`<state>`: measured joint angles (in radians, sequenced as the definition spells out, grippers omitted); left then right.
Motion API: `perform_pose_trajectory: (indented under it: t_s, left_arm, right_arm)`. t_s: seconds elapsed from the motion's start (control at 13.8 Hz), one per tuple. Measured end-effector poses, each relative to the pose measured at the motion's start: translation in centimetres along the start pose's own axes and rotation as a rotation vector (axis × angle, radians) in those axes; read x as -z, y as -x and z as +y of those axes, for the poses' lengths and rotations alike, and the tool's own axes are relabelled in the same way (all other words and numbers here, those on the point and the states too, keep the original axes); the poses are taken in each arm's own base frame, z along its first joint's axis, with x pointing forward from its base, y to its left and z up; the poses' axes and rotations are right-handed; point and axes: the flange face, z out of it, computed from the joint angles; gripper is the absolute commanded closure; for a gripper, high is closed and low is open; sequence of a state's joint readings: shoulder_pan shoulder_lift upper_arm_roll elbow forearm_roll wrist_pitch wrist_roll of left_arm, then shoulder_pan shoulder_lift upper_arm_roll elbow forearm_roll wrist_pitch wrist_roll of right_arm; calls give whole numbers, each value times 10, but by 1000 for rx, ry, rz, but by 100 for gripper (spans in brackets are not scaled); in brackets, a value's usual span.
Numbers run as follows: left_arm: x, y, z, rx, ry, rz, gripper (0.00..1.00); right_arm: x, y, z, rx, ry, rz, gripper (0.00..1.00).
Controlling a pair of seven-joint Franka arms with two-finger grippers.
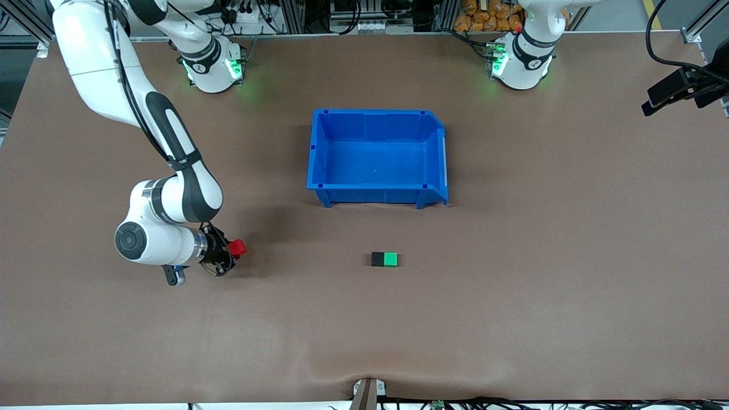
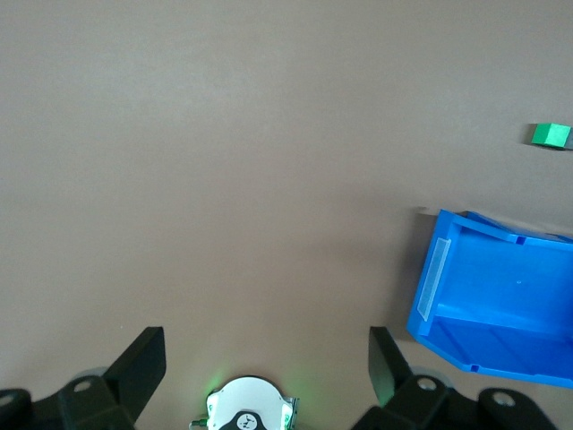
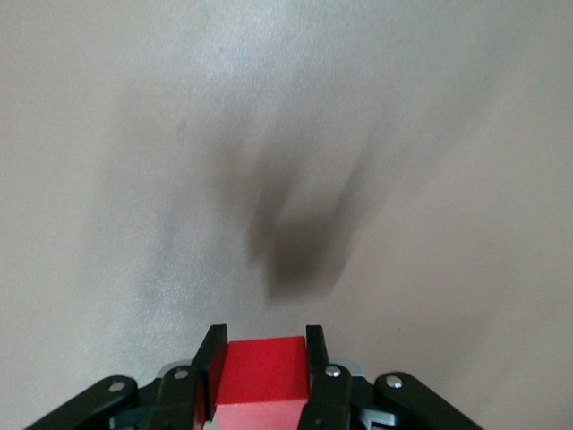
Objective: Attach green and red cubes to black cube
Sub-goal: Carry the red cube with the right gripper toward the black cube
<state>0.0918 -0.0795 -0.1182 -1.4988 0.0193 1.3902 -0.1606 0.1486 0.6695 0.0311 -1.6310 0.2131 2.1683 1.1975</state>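
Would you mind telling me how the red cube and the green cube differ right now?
The red cube is clamped in the right gripper, up off the table toward the right arm's end; the green cube rests on the table. The green cube sits flush against the black cube, nearer the front camera than the blue bin; the red cube touches no other cube. Both look like plain cubes of the same size.

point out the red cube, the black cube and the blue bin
red cube (image 3: 260,369): right wrist view, its top face
black cube (image 1: 377,259): front view, its top face
blue bin (image 1: 377,117): front view, its rim
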Motion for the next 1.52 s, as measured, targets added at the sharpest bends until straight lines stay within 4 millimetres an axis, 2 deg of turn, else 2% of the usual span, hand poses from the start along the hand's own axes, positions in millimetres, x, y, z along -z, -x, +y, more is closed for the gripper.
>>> perform_pose_trajectory:
  t_s: [0.43,1.52]
  left_arm:
    - [2,8,4,-17,2,17,0]
    - [-7,4,10,-31,1,22,0]
  right_arm:
    - [-5,18,-11,-38,-1,3,100]
    - [-13,57,-36,-129,-21,3,100]
